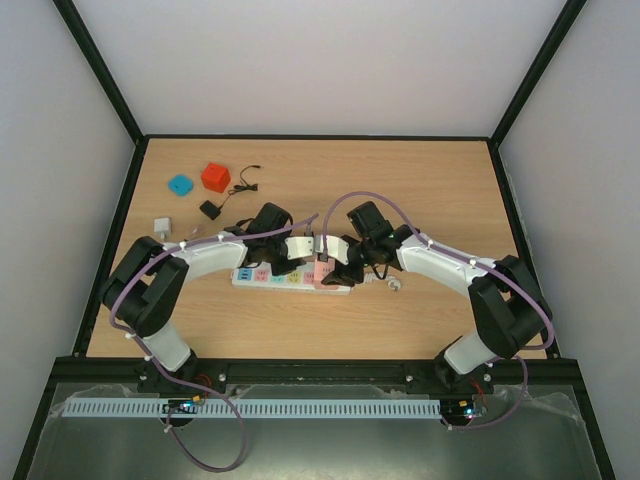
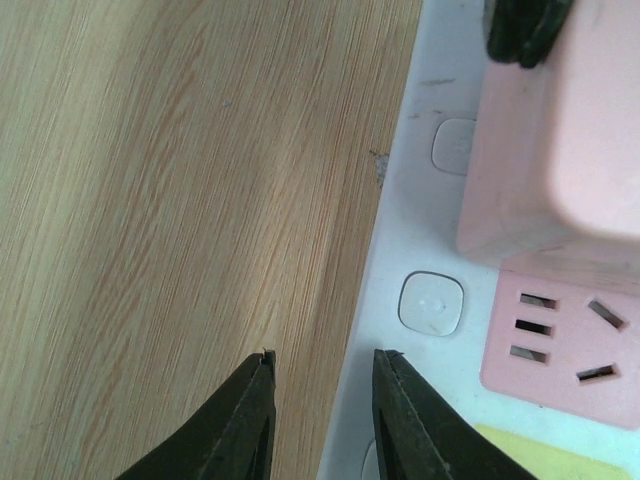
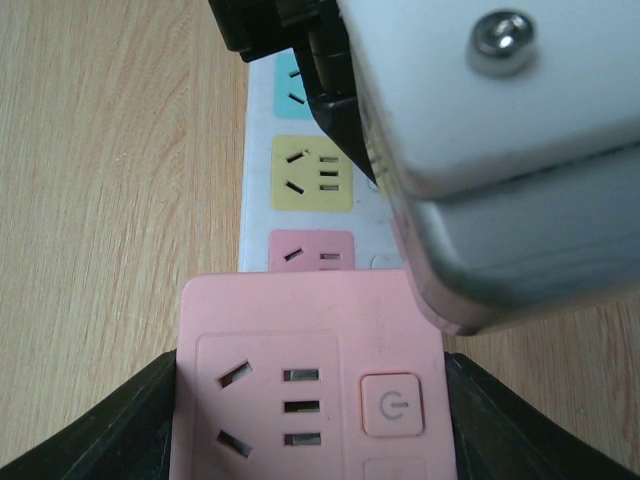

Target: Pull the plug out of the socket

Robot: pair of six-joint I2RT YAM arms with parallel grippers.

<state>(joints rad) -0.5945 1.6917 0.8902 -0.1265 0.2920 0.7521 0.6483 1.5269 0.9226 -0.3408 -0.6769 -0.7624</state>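
The white power strip (image 1: 268, 277) lies crosswise near the middle of the wooden table (image 1: 430, 175), between the arms. A pink plug block (image 3: 290, 315) sits on its right end, and the right gripper (image 3: 310, 440) clamps it, one black finger on each side. The left gripper (image 2: 323, 362) sits at the strip's edge, fingers slightly parted and holding nothing.

tabletop (image 1: 440, 180): light wood grain, matte.
blue piece (image 1: 180, 184): small, flat, far left part of the tabletop.
red cube (image 1: 214, 177): just beside the blue piece, on its right.
black adapter (image 1: 210, 209): small block near the red cube, on the camera side.
thin black cable (image 1: 243, 183): loose curl right of the red cube.
white charger (image 1: 162, 226): near left edge, apart from the others.
small pale item (image 1: 394, 284): right of centre, too small to identify.
back wall (image 1: 320, 60): plain pale panel.
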